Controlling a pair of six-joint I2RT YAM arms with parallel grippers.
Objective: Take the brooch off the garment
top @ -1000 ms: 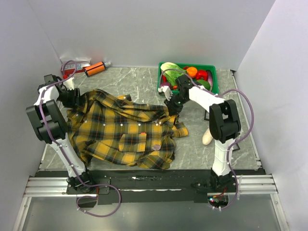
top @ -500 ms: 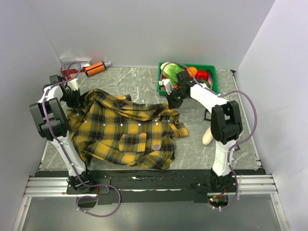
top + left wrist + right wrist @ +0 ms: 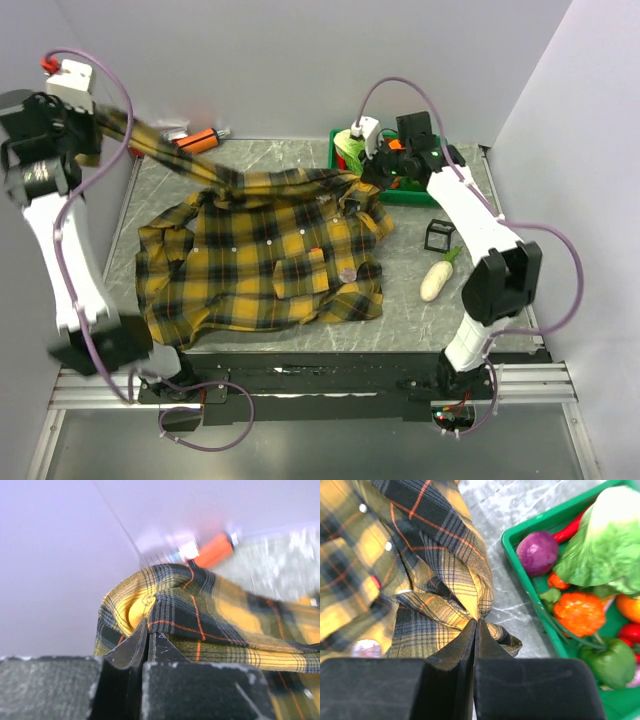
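Observation:
The garment (image 3: pixel 260 255), a yellow-and-black plaid shirt, lies spread on the table with two ends lifted. My left gripper (image 3: pixel 108 125) is raised high at the far left, shut on a fold of sleeve (image 3: pixel 165 597) that stretches taut down to the shirt. My right gripper (image 3: pixel 367 178) is shut on bunched cloth (image 3: pixel 470 592) at the shirt's far right corner, beside the green tray. The brooch (image 3: pixel 347 272), a small pale round ornament, sits on the shirt front near its right edge, to the right of the chest pocket. In the right wrist view the brooch (image 3: pixel 366 647) shows at the lower left, apart from the fingers.
A green tray (image 3: pixel 436 197) of vegetables stands at the back right. A white radish (image 3: pixel 435 281) and a small black cube frame (image 3: pixel 437 235) lie right of the shirt. An orange-handled tool (image 3: pixel 197 141) lies by the back wall at the left.
Both grippers have closed on the shirt and risen, the left arm far up. The shirt has been pulled out flatter and shifted right and back. The right arm now reaches higher over the tray.

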